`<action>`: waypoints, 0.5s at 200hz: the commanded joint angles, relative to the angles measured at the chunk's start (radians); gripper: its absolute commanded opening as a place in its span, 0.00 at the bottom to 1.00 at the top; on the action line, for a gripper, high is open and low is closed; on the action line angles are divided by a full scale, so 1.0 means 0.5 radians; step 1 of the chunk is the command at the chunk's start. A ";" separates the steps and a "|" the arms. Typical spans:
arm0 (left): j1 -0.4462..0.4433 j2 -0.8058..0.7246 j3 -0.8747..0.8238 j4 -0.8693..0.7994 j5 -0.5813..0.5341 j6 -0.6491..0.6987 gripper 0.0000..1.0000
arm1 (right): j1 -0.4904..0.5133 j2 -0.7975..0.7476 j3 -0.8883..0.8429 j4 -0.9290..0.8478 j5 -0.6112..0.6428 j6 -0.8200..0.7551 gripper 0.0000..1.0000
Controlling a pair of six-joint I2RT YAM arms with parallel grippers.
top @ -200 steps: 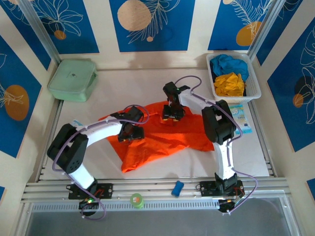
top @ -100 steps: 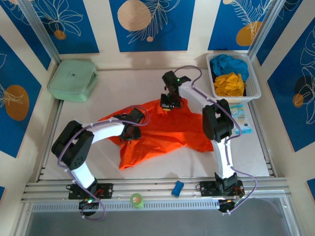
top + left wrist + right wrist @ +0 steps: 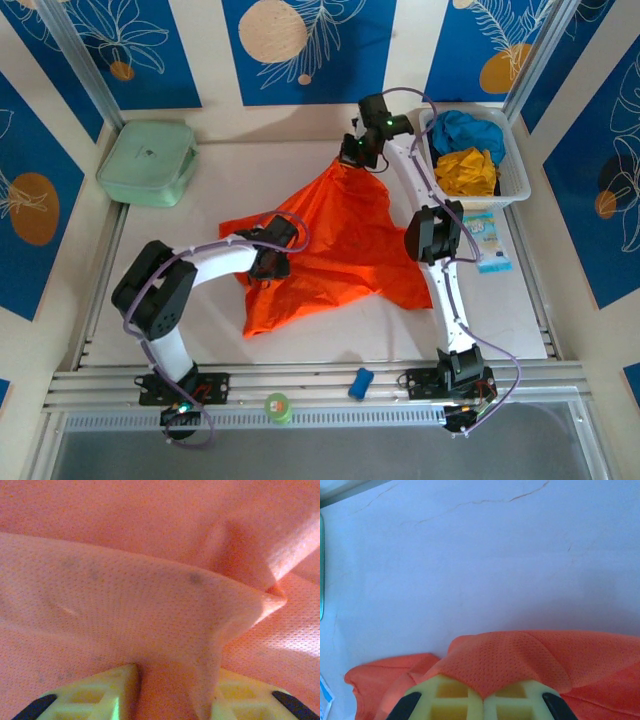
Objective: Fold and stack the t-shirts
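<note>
- left gripper [image 3: 268,262] is well left of the white basket [image 3: 519,160] and nearer than it; jaws part open around a loose ridge of the orange t-shirt [image 3: 335,245], and the left wrist view shows mesh bunched between the yellow fingers [image 3: 90,700]
- orange t-shirt lies on the table [image 3: 250,170], left of the basket and nearer than it, not folded yet; its wide near part sags flat, with one corner ending nearer than the basket's near-left corner
- key relation: the cloth runs from the left gripper to the right gripper [image 3: 352,158], so the long axis is a diagonal from near-left to far-right, aimed at the basket's far-left corner
- right gripper sits just left of that corner, jaws pressed together on the shirt's far edge and lifting it into a peak; the right wrist view shows orange cloth nipped at the fingertips [image 3: 450,700]
- shirt points far: apex at the right gripper, wide end near
- my read: the right arm owns the far end and the left arm is at the middle, so the next spread turns on tension along that diagonal; a slip at the right pinch would drop the peak
- yellow t-shirt [image 3: 468,172] fills the basket's nearer half, blue t-shirt [image 3: 462,128] the farther half
</note>
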 commanded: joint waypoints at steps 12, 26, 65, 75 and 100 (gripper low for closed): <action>0.007 0.131 0.053 -0.204 -0.075 0.106 0.35 | -0.070 0.091 -0.058 0.259 -0.170 -0.021 0.00; 0.009 0.131 0.079 -0.212 -0.090 0.123 0.35 | -0.075 0.131 -0.062 0.347 -0.147 -0.052 0.00; 0.000 0.049 0.146 -0.255 -0.143 0.170 0.56 | -0.075 0.227 0.057 0.453 -0.134 -0.071 0.27; -0.004 0.005 0.165 -0.286 -0.171 0.178 0.67 | -0.078 0.227 0.079 0.464 -0.130 -0.066 0.40; -0.005 -0.166 0.202 -0.398 -0.268 0.180 0.81 | -0.076 0.175 0.114 0.436 -0.102 -0.063 0.57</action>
